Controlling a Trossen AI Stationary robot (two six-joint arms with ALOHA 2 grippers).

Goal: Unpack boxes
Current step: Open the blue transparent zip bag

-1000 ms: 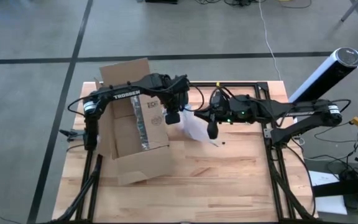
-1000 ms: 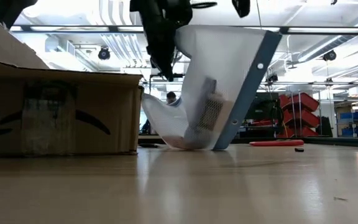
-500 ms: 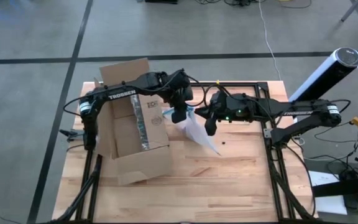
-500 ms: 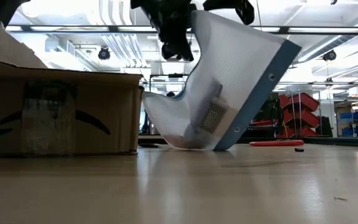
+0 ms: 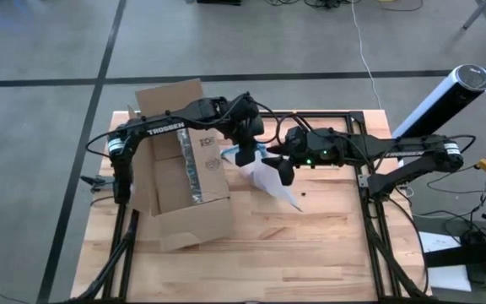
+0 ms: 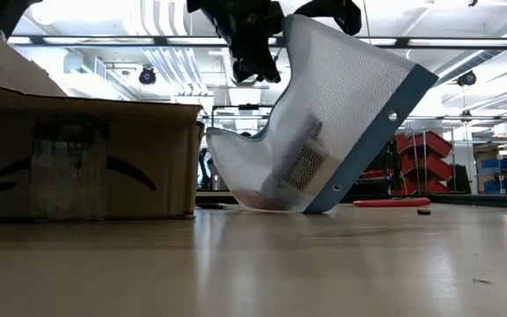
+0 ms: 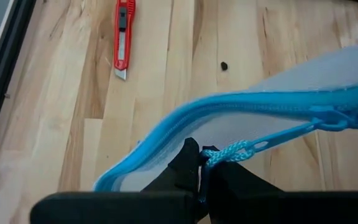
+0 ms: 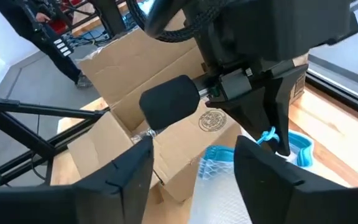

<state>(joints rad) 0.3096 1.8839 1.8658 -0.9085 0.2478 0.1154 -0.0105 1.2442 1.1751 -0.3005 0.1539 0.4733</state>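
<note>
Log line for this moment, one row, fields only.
left gripper: shut on mesh pouch | right gripper: open, beside pouch | pouch: bottom on table | box: open

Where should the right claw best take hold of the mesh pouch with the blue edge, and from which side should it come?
Probably the raised blue edge of the mesh pouch, away from the zip cord that the left claw already pinches. That edge is a firm strip and slopes up off the table, while the mesh sags. The right claw, open just above it, could come down from above.
</note>
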